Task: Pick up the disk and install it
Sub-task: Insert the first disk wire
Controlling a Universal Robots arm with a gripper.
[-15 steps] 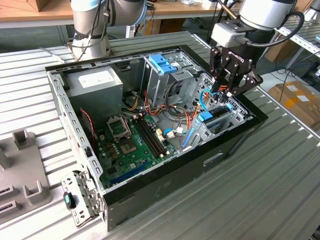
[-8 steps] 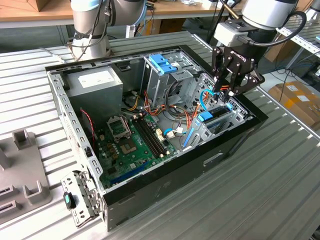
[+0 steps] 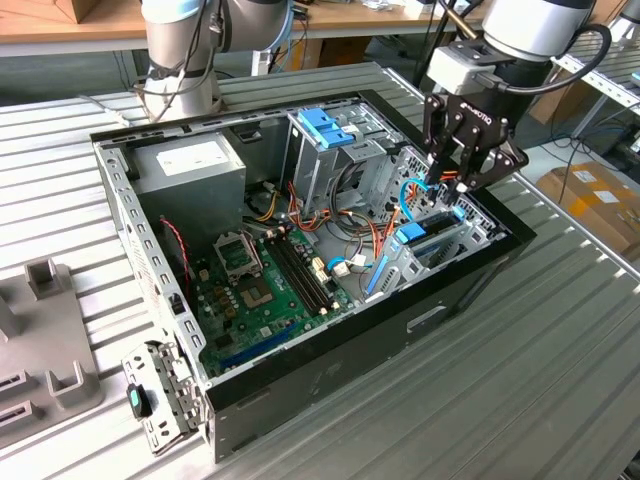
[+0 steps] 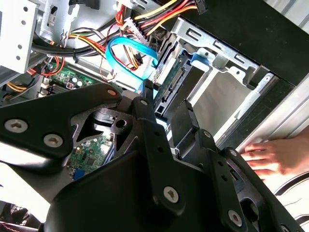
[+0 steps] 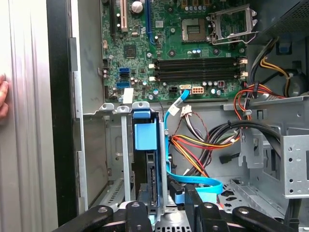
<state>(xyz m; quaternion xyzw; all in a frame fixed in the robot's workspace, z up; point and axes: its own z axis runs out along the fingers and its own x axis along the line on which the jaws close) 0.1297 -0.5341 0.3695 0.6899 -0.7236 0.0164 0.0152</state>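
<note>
The disk (image 5: 147, 145) stands on its edge in a metal slot (image 5: 124, 145) at the front of the open computer case (image 3: 300, 390). The case sits on the bench (image 3: 500, 400). The disk's light-blue frame is between the slot's walls, and it looks most of the way in. How deep it sits is hard to tell.

The pincer (image 5: 166, 203) is right over the end of the disk, with one black finger on each side. One finger seems to be against the blue frame. The other may have a small gap. The pictures do not show for sure if the pincer is pinching the disk or is loose.

Some things could go wrong here. A thin blue cable (image 5: 169, 125) curls right by the disk and passes close to the fingers (image 5: 195, 208). A finger could catch it and pull it, or squash it against the slot. A bunch of red, yellow and black wires (image 5: 203, 145) lies near too and could get hooked.

The slot is tight. If the disk tips a little, its frame could jam on the metal wall. Then a hard push could bend something, or the disk could slip in the pincer.

A person's hand (image 4: 275, 154) rests on the bench some way from the case. It is well away from the arm.
</note>
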